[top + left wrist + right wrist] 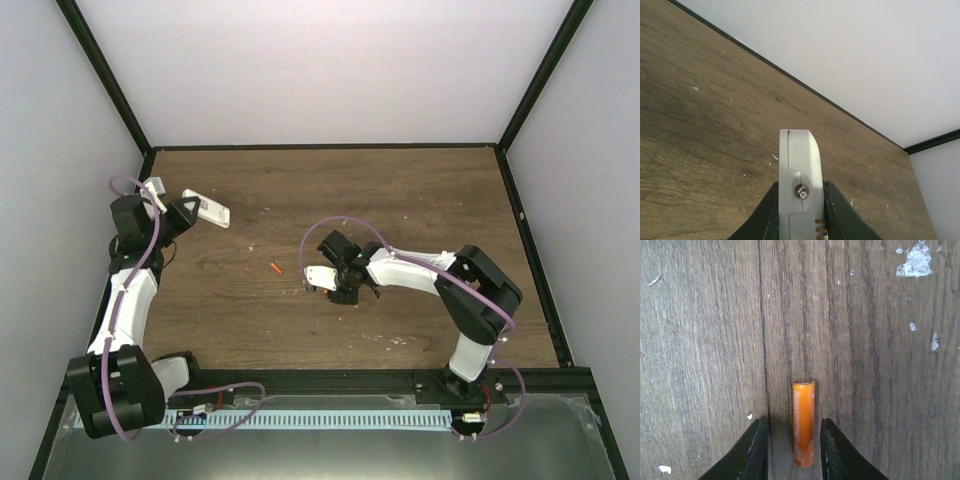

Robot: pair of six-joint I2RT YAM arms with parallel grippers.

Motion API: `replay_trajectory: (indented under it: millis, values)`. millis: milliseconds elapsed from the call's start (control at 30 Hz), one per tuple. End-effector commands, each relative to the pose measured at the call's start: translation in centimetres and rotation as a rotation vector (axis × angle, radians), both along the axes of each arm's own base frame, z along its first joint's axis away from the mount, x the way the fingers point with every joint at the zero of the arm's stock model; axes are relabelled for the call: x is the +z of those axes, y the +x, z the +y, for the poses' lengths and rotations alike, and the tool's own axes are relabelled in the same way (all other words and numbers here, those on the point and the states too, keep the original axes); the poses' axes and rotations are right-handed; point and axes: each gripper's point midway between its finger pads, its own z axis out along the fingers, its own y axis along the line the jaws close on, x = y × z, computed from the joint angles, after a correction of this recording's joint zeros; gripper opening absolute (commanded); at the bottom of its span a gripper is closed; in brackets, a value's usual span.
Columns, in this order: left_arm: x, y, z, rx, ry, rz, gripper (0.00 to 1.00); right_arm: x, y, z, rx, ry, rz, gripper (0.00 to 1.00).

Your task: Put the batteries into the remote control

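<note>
View from above: left gripper (186, 212) pinches the remote control (212, 211) at far left; 1 battery (275, 268) lies left of the right gripper (338, 290). Left wrist — fingers (765, 215) clamp the remote control (800, 170). Right wrist — fingers (756, 452) spread, another battery (804, 422) between, untouched.

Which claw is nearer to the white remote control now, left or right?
Left. The left claw is shut on the remote control. The right claw is far to its right, with a battery between its fingers.
</note>
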Motion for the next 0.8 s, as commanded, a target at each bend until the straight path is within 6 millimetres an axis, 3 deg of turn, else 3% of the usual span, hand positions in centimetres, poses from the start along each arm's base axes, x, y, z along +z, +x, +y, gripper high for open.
replay_trajectory:
  millis: [0, 167, 300, 467, 667, 767]
  values:
    - [2.3, 0.9, 0.3, -0.001, 0.015, -0.065, 0.00, 1.9, 0.3, 0.5, -0.025, 0.035, -0.007, 0.25]
    - [2.4, 1.4, 0.4, -0.001, 0.011, -0.069, 0.00, 4.1, 0.4, 0.9, -0.095, 0.101, 0.000, 0.26]
    - [2.9, 1.9, 0.6, 0.004, 0.014, -0.077, 0.00, 7.5, 2.4, 2.0, -0.265, 0.167, -0.019, 0.28]
    - [3.7, 2.9, 1.0, 0.013, 0.021, -0.097, 0.00, 10.4, 5.0, 1.6, -0.578, 0.202, -0.022, 0.30]
    - [4.4, 4.5, 1.4, 0.017, 0.028, -0.108, 0.00, 16.8, 7.6, -1.0, -0.952, 0.375, -0.142, 0.68]
    - [4.6, 5.1, 1.6, 0.013, 0.047, -0.101, 0.00, 19.3, 8.8, -2.1, -1.037, 0.485, -0.141, 0.87]
